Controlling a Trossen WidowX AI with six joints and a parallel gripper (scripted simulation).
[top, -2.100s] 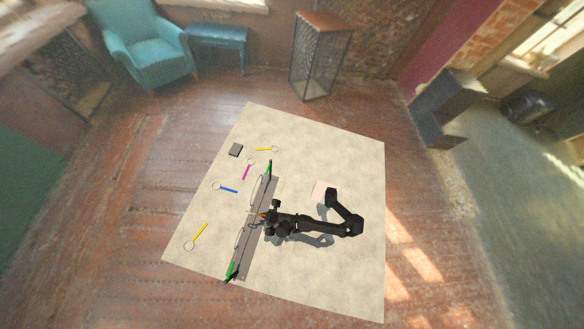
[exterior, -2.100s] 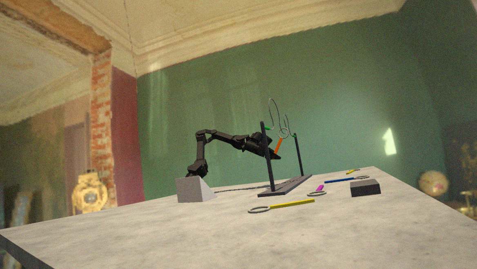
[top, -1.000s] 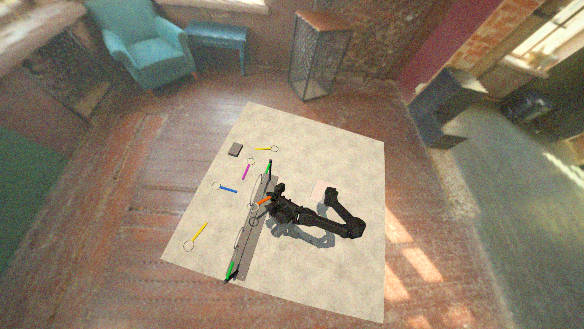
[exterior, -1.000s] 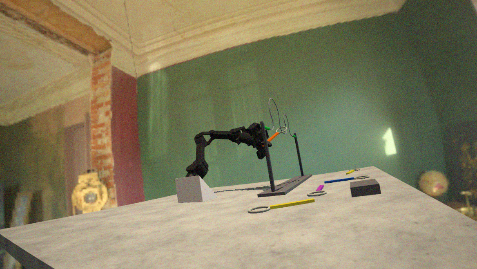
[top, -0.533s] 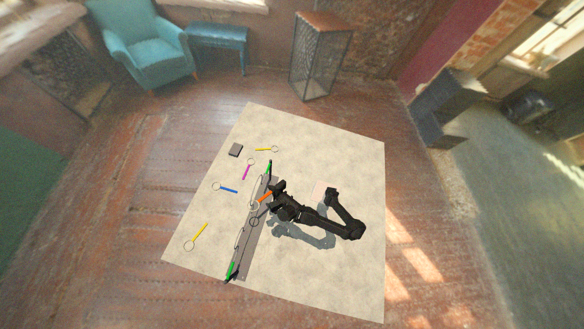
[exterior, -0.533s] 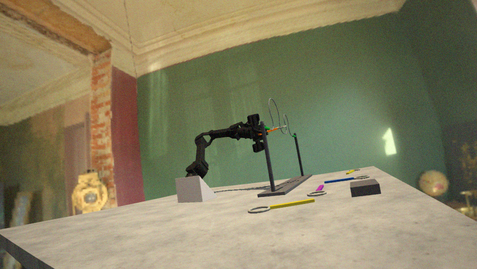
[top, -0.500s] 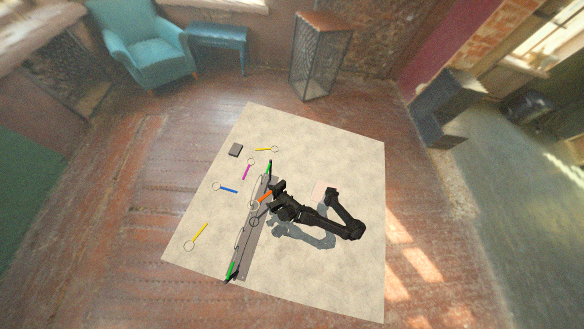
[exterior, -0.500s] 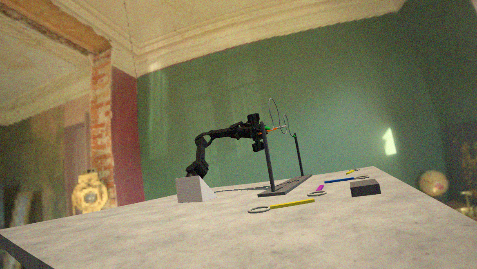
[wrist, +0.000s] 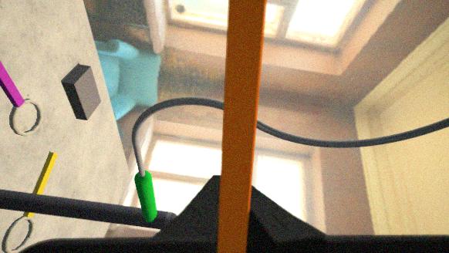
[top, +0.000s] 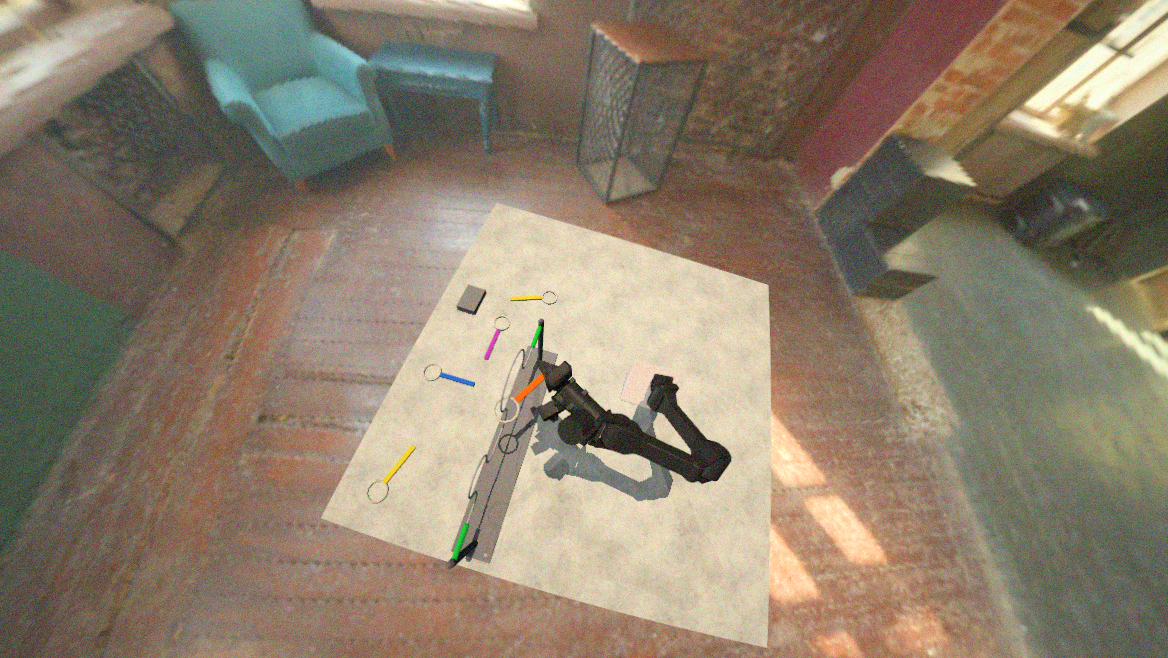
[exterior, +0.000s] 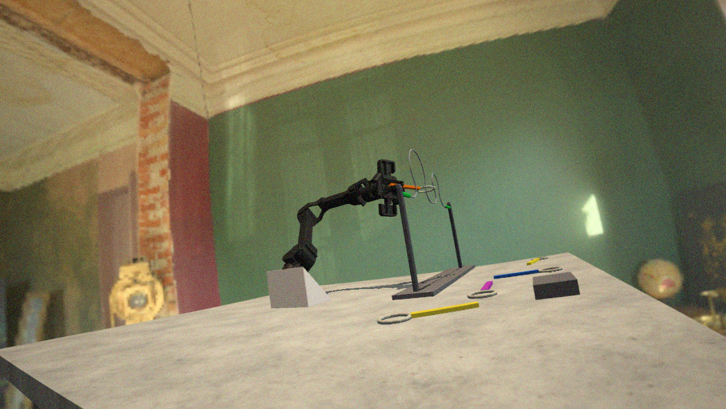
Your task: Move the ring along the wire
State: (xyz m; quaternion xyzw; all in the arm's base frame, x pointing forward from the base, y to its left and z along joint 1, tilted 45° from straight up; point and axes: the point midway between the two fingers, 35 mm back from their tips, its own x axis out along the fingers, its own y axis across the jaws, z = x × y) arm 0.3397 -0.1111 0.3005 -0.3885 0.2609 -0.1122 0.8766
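My gripper (top: 545, 374) (exterior: 394, 184) (wrist: 224, 183) is shut on the orange handle (top: 529, 388) (exterior: 411, 186) (wrist: 243, 116). The ring lies nearly flat in the exterior view, at the wire's low bend between two tall loops; it is out of the wrist view. It seems to be around the grey wire (wrist: 335, 144); the gap cannot be told. One green part (top: 536, 335) (exterior: 406, 194) (wrist: 146, 197) is beside the post (exterior: 408, 234) (wrist: 77, 208) close to my gripper. The other green part (top: 460, 539) (exterior: 447, 206) is by the far post (exterior: 454, 236).
A base plate (top: 499, 506) joins the posts. Loose rings with a blue handle (top: 457, 379) (exterior: 515, 274), a magenta handle (top: 492, 344) (wrist: 11, 86) and yellow handles lie beyond it, beside a dark box (top: 470, 299) (exterior: 555, 286) (wrist: 88, 92). A pale wedge (exterior: 287, 288) stands near the arm's base.
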